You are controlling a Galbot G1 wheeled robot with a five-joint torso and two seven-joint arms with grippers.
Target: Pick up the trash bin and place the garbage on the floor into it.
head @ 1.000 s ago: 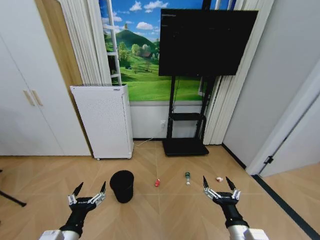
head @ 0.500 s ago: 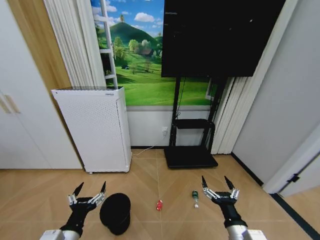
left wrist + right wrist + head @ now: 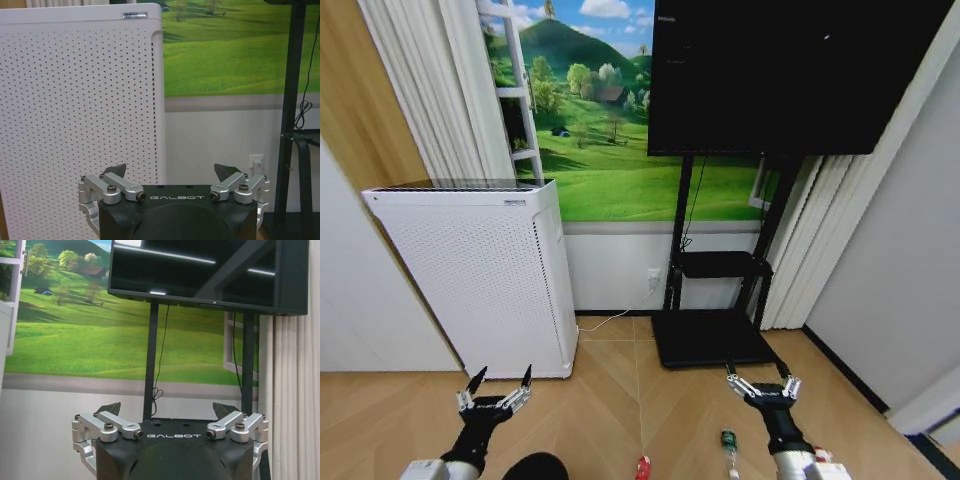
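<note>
Trash bin (image 3: 535, 466): black, round, just its top rim showing at the lower edge of the head view, on wood floor. Red crumpled wrapper (image 3: 643, 467) near it on floor. Small clear-green bottle (image 3: 728, 441) lying farther right, apart from wrapper.

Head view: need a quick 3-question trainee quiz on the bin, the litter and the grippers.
1. True or false: the left gripper is shut on the trash bin.
2. Which litter lies nearer the right gripper: A) the red wrapper B) the green bottle?
3. Fill in: the white air purifier stands on the robot's ____ side.

Key: 1 false, both grippers are open and hold nothing; 2 B; 3 left.
</note>
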